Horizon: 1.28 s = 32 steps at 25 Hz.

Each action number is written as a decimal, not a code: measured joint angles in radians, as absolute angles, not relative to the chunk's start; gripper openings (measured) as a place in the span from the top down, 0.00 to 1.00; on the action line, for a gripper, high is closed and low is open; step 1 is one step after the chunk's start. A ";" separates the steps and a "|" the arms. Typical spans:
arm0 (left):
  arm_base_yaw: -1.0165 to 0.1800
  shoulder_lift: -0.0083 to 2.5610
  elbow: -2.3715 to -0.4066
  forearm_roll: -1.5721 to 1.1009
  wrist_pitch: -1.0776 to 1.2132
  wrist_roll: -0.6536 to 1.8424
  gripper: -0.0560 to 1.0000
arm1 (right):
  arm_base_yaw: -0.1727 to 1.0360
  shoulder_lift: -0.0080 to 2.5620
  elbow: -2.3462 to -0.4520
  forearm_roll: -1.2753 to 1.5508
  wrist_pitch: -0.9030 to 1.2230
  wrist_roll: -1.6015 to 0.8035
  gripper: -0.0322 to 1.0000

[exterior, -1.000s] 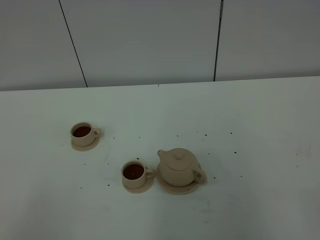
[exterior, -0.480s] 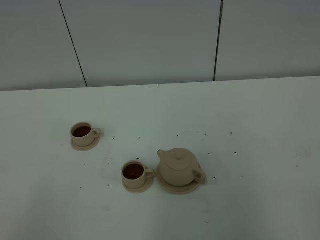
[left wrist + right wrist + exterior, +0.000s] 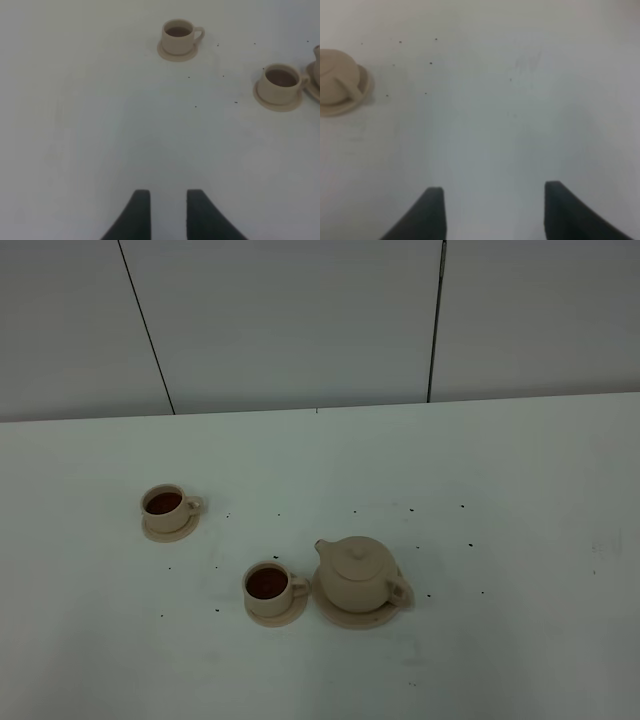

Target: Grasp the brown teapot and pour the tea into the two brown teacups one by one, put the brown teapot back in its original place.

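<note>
The right gripper hangs over bare white table with its two dark fingers spread wide and nothing between them. The brown teapot sits well away from it at the edge of the right wrist view, loop handle turned toward the gripper, on its wide saucer.

The left gripper also hovers over empty tabletop — its fingers stand close together with only a narrow gap, and they hold nothing. The two teacups lie well ahead of it.

From the high camera neither arm shows. The teapot stands upright, lid on, centred on the wide saucer, spout pointing toward the nearer teacup just beside it. That cup rests on its own small saucer and holds dark tea. The farther teacup sits well apart, up and to the left in this view, on its small saucer, also filled with dark liquid. Both cup handles point toward the right of the high view. Small dark specks are scattered over the table around the set — mostly behind and beside the teapot.
</note>
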<state>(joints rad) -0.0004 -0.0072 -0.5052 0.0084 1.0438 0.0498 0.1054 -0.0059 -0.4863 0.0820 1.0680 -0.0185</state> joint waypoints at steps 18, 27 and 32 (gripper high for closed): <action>0.000 -0.007 -0.505 0.008 1.044 0.049 0.71 | 0.105 -0.006 -0.486 0.082 1.068 -0.018 0.56; 0.000 -0.007 -0.505 0.008 1.044 0.049 0.71 | 0.105 -0.006 -0.486 0.082 1.068 -0.018 0.56; 0.000 -0.007 -0.505 0.008 1.044 0.049 0.71 | 0.105 -0.006 -0.486 0.082 1.068 -0.018 0.56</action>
